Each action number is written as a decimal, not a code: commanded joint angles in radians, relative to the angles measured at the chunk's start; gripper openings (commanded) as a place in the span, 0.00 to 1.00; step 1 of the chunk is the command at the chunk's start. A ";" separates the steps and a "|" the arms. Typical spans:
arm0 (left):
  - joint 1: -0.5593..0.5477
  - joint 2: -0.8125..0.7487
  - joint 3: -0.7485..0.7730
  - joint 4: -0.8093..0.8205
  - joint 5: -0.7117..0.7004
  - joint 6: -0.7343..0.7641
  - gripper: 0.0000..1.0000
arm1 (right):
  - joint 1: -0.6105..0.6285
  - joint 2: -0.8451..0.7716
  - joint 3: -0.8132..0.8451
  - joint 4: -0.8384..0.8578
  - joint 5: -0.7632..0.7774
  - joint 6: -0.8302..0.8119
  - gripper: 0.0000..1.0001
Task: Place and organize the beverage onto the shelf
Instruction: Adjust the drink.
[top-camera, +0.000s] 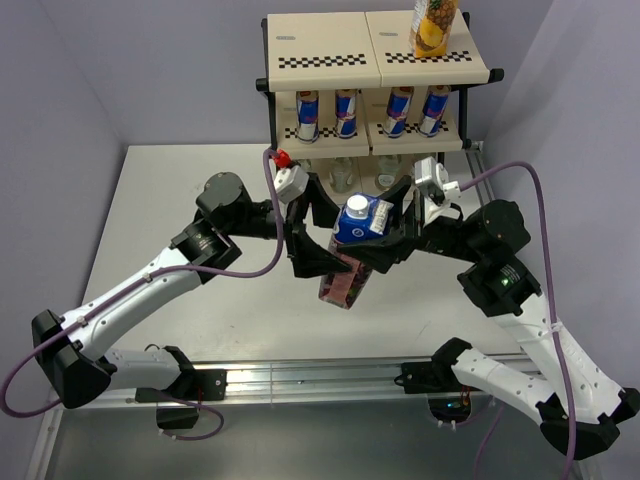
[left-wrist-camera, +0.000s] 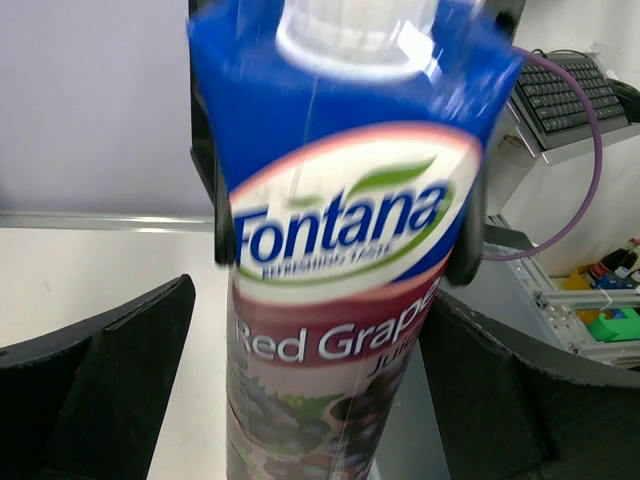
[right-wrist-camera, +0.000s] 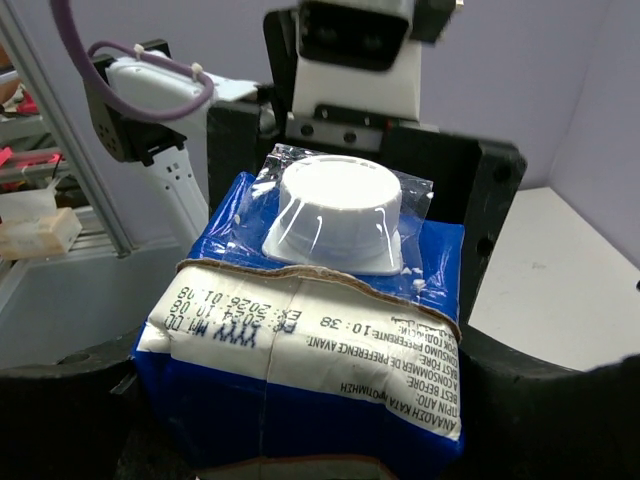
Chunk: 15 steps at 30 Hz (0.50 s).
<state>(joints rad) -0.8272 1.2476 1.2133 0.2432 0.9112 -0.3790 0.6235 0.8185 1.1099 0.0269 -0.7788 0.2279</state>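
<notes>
Noting left fingers (left-wrist-camera: 110, 370) spread wide, one on either side of the purple carton (top-camera: 350, 255), touching neither face and holding nothing.

Finding the carton over the middle of the table (top-camera: 170, 200), between the two arms. Reading its long axis as close to upright, with the white cap (right-wrist-camera: 335, 210) uppermost and the label facing the left wrist. Judging the base as clear of the table.

Recording right fingers (right-wrist-camera: 560, 410) pinching the carton high on its side walls, just below the cap. Judging the load as resting with the right arm alone, and the left arm as the one placed to take over and carry.

Marking the shelf (top-camera: 330, 60) at the far edge of the table, straight beyond the carton. Counting four cans (top-camera: 308, 115) on the middle tier. Seeing clear bottles (top-camera: 340, 175) only dimly on the bottom tier. Logging the yellow carton (top-camera: 433, 25) upright on the right half of the top board, and judging the place beside it as the likely destination.

Expecting a lift and a reach toward the far edge, with the carton kept upright. Flagging a high pinch on a tall carton as liable to swing or slip.

Observing a pale, smooth, flat table with plain lilac walls closing in behind the shelf and along both sides.
</notes>
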 joint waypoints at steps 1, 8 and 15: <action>-0.003 -0.001 -0.011 0.039 0.021 -0.001 0.98 | -0.001 -0.025 0.153 0.289 0.044 0.011 0.00; -0.004 0.024 -0.005 0.031 0.074 0.000 0.98 | -0.001 -0.004 0.183 0.286 0.036 0.016 0.00; -0.012 0.061 0.011 0.004 0.097 0.014 0.93 | -0.001 0.013 0.217 0.268 0.036 -0.002 0.00</action>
<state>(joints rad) -0.8310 1.2949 1.2060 0.2432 0.9764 -0.3824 0.6235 0.8684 1.1885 0.0212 -0.7830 0.2184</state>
